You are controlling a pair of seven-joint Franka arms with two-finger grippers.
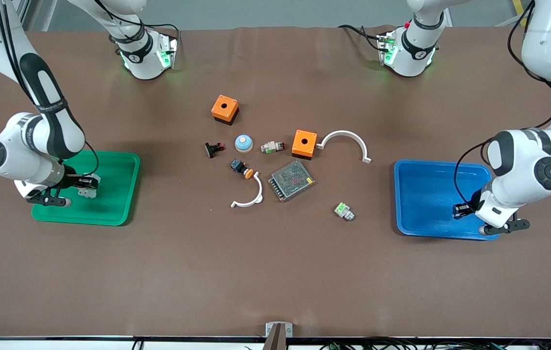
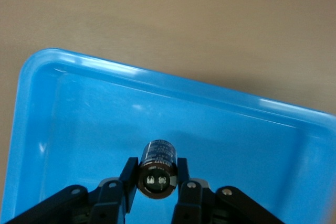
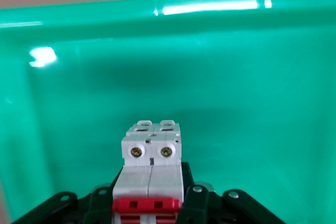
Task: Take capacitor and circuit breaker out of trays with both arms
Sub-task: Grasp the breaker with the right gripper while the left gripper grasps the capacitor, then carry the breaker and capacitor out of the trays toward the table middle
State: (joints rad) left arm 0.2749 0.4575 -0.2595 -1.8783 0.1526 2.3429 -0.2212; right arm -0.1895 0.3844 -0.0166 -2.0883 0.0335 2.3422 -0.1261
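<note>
Front view shows the right pincer [image 1: 87,187] over the green tray [image 1: 120,194] at the right arm's end of the surface [image 1: 275,272], clamped on the breaker [image 1: 88,188]. The right wrist view confirms the grip: the breaker [image 3: 150,166] sits between the fingers [image 3: 191,198], its red levers toward the wrist, with the green tray [image 3: 168,66] floor below it. The left pincer [image 1: 461,210] is over the blue tray [image 1: 421,180] at the left arm's end, holding the capacitor [image 1: 460,210]. In the left wrist view the capacitor [image 2: 156,169] is pinched between the fingers [image 2: 129,182], its shiny end facing the camera, over the blue tray [image 2: 79,129]. Two orange boxes [image 1: 225,109], a mesh-covered box [image 1: 291,180], a blue-domed button [image 1: 244,143] and two white curved pieces [image 1: 249,197] lie mid-surface between the trays.
</note>
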